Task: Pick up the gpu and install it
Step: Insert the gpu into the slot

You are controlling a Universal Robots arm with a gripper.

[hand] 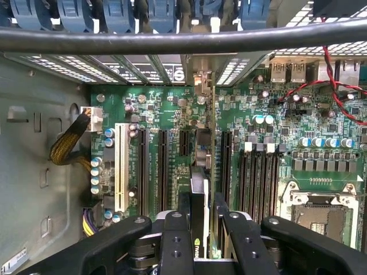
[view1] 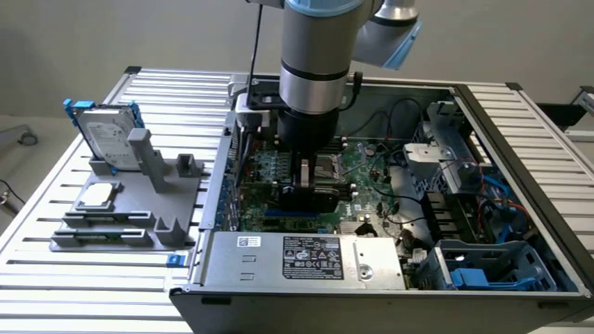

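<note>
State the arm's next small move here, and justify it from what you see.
Probably ease the gpu straight down, keeping the grip. The gripper is shut on it, edge-on above the black expansion slots of the motherboard, bracket end toward the rear panel. Whether it is seated is unclear.

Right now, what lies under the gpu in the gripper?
Under the gpu, held in the gripper, is the green motherboard, with black slots to either side. What sits directly beneath is hidden by the card.
</note>
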